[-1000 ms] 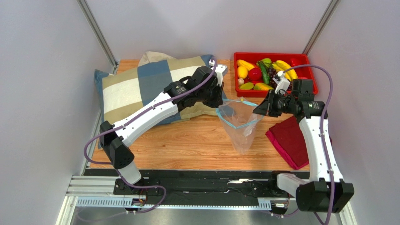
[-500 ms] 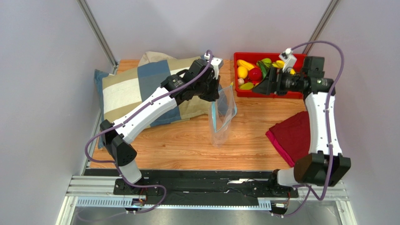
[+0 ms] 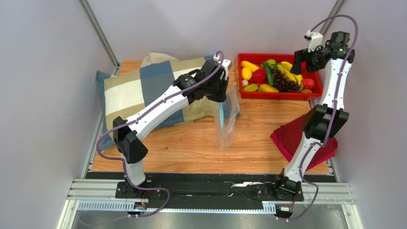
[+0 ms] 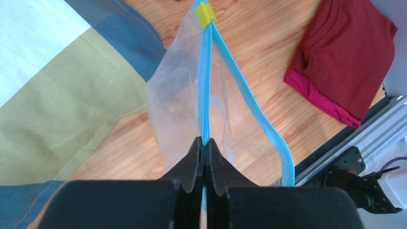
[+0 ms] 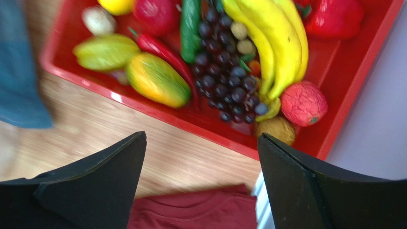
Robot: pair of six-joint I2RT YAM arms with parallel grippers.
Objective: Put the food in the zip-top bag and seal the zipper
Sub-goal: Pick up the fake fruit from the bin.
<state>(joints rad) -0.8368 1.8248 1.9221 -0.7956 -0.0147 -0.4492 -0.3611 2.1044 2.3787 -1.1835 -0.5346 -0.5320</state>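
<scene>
Left tool (image 4: pixel 204 141): clenched. Its two black fingers (image 4: pixel 195 157) are pressed together on the mouth edge of the zip-top bag (image 4: pixel 181 95), directly on the light blue zipper (image 4: pixel 206 86). From that pinch point one blue strip runs away from the wrist camera to a yellow slider (image 4: pixel 204 14) at the far end; the other bows out to the right from the slider, clear of the fingertips.

In the top view the bag hangs below the left tool, between the checked pillow (image 3: pixel 138 90) and the red tray (image 3: pixel 277 96). Whether its lower end touches the worktop (image 3: pixel 191 143) cannot be told.

Right tool (image 5: pixel 201 136): released, jaws wide apart. It is held high over the right end of the tray, apart from the contents.

Food: all in the red tray at the far right corner of the worktop. Visible there are a dark purple grape bunch (image 5: pixel 224 71), bananas (image 5: pixel 267 43), a green and orange piece (image 5: pixel 155 78), a green star-shaped piece (image 5: pixel 105 50) and a red pepper (image 5: pixel 334 16).

A dark red cloth (image 3: pixel 291 138) lies on the worktop near the right edge, well apart from the bag
</scene>
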